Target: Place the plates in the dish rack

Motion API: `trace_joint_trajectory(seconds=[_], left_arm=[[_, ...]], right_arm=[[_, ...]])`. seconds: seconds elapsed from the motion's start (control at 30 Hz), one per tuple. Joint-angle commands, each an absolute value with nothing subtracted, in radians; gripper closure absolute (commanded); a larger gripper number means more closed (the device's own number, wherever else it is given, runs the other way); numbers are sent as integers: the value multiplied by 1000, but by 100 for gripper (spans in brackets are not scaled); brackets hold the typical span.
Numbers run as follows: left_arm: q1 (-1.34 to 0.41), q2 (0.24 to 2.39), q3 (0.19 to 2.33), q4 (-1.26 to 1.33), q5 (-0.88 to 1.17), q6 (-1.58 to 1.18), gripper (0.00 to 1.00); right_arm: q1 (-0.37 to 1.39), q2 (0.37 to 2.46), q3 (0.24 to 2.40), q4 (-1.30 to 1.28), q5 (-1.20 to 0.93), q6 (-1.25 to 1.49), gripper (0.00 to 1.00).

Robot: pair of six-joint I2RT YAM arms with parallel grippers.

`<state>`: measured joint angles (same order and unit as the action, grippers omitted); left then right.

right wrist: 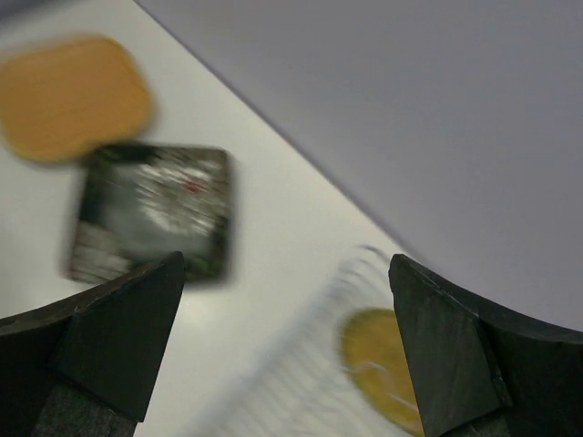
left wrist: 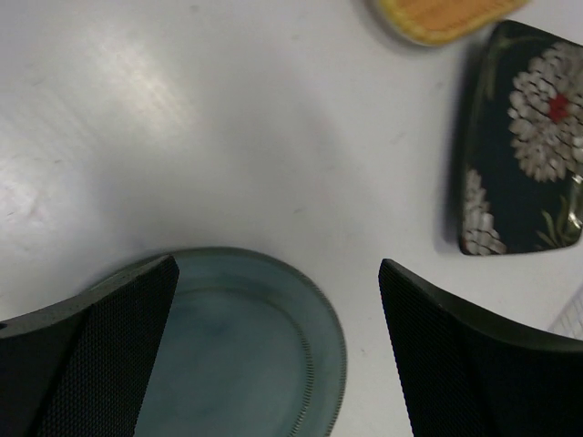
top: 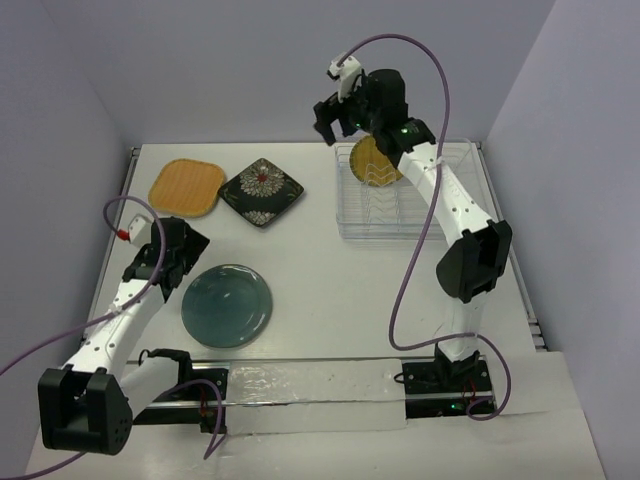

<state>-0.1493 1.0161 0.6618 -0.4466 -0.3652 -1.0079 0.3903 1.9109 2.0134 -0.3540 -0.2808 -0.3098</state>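
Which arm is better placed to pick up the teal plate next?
Left. The left gripper hangs open right at the teal plate, whose rim shows close below it in the left wrist view. The right gripper, also open, is far off above the dish rack.

- A robotics lab test cell: a bare white counter (top: pixel 330 290) is boxed in on three sides by plain lavender walls (top: pixel 200 70).
- Two white-and-black robot arms, the left arm (top: pixel 110 325) and the right arm (top: pixel 455 205), are mounted at its near edge.
- Purple cables (top: pixel 400 290) loop loosely from both arms.
- A dish rack (top: pixel 385 215) and plates (top: pixel 227 305) sit directly on the counter.
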Motion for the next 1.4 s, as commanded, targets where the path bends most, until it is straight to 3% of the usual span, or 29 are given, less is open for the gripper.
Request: trace_joint_trajectory(seconds=[0.0, 0.3, 0.67, 1.03, 1.37], left_arm=[[-102, 935, 607, -553, -413, -1136, 1], [-21, 772, 476, -530, -388, -1111, 1], [77, 888, 388, -395, -231, -1047, 1], [86, 842, 328, -336, -189, -1016, 1], [87, 836, 266, -218, -14, -981, 1]], right_arm=[[466, 1859, 1932, -311, -414, 97, 0], [687, 1840, 1557, -302, -487, 277, 0], [805, 1971, 1513, -279, -536, 370, 0], [823, 2132, 1526, -275, -571, 429, 0], [866, 2194, 1480, -276, -713, 440, 4]])
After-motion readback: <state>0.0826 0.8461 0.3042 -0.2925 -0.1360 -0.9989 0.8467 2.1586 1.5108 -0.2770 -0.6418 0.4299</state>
